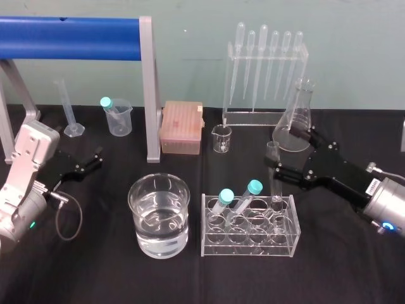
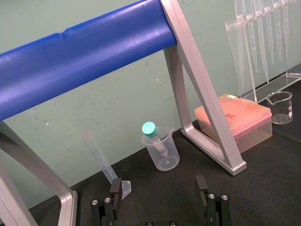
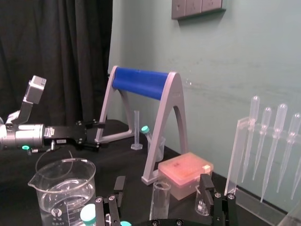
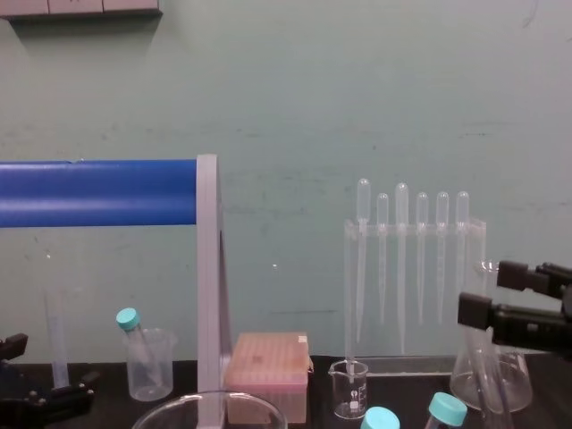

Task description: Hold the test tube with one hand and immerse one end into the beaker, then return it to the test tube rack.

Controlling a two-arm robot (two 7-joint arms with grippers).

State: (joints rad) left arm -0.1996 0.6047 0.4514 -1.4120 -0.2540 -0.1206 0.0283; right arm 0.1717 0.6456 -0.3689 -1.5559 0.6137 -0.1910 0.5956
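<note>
The right tool [image 1: 286, 150] is wide open and holds nothing. The glass tube [image 1: 274, 174] stands in the back right hole of the rack [image 1: 250, 247], between the tool's two fingers. The big beaker [image 1: 140, 218] of water sits just left of the rack. The left tool [image 1: 87, 166] rests open at the left side of the bench [image 1: 95, 272].

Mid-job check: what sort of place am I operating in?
Probably a chemistry lab bench or a mock-up of one: a test tube rack with teal-capped tubes, a wide beaker of clear liquid, and a stand of pipettes beside a conical flask, on a black table.
</note>
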